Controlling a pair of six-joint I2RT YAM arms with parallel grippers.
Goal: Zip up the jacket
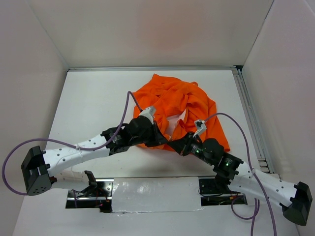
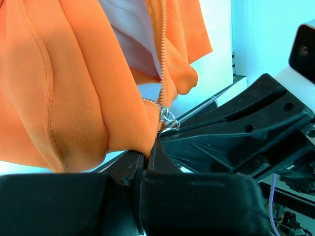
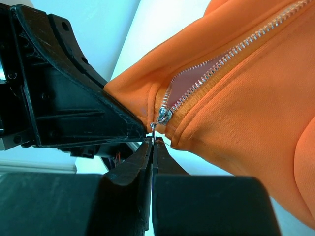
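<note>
Judging from the 2 wrist views, the zipping is only at its start. The jacket (image 1: 183,104) lies crumpled on the table (image 1: 93,103), nearer the far edge than the near one and a little toward the right edge.

The left gripper (image 2: 146,156) is pressed together on the orange hem (image 2: 130,137), just below the bottom of the zipper (image 2: 161,59). The right gripper (image 3: 152,143) is pressed together too, pinching the small metal pull (image 3: 154,131) that hangs from the slider (image 3: 162,116). The slider sits at the low end. Above it the teeth (image 3: 231,51) are apart, with pale lining (image 3: 197,78) showing between them.

What could go wrong:
- The pull is thin and is held only at the fingertips, so it may slip out if the right gripper pulls at an angle to the zipper line.
- If the left gripper loses the hem, the fabric will rise together with the slider and nothing will close.
- The jacket is bunched up further along, so the teeth may not meet straight, and the slider could jam or catch the lining.

Count: 1 jacket, 1 zipper, 1 slider, 1 pull, 2 rows of teeth, 2 grippers.
</note>
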